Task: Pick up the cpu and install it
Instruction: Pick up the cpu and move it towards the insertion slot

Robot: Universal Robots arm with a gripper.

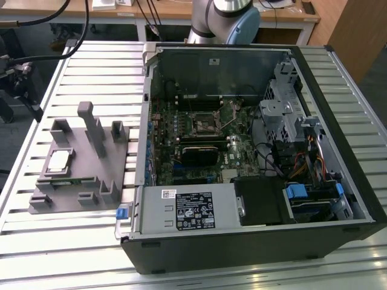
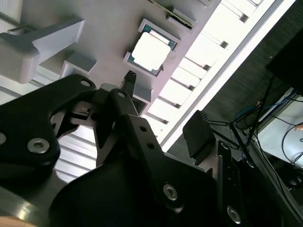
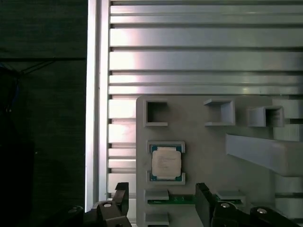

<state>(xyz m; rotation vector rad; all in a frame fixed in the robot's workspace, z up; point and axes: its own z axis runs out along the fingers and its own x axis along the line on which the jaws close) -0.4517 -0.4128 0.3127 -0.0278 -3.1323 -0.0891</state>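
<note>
The cpu [image 1: 58, 160], a small flat square chip with a shiny silver top, lies in a grey holder on the grey fixture plate [image 1: 84, 196] at the exterior view's left. Both wrist views look down on the cpu [image 2: 150, 51] [image 3: 166, 162] from above. My gripper [image 3: 162, 198] [image 2: 163, 106] hangs over the fixture, open, its two black fingers [image 3: 120, 195] spread wide with nothing between them. The cpu sits just past the fingertips and apart from them. The black-framed motherboard socket [image 1: 204, 124] shows inside the open computer case [image 1: 326, 96].
A green memory stick [image 3: 182, 200] lies in a slot beside the cpu holder. Grey posts and brackets [image 1: 91, 124] stand up from the fixture plate. Everything rests on a slatted aluminium table [image 1: 72, 241], whose edge [image 3: 92, 118] runs near the cpu. Cables and drive cages [image 1: 284, 115] crowd the case.
</note>
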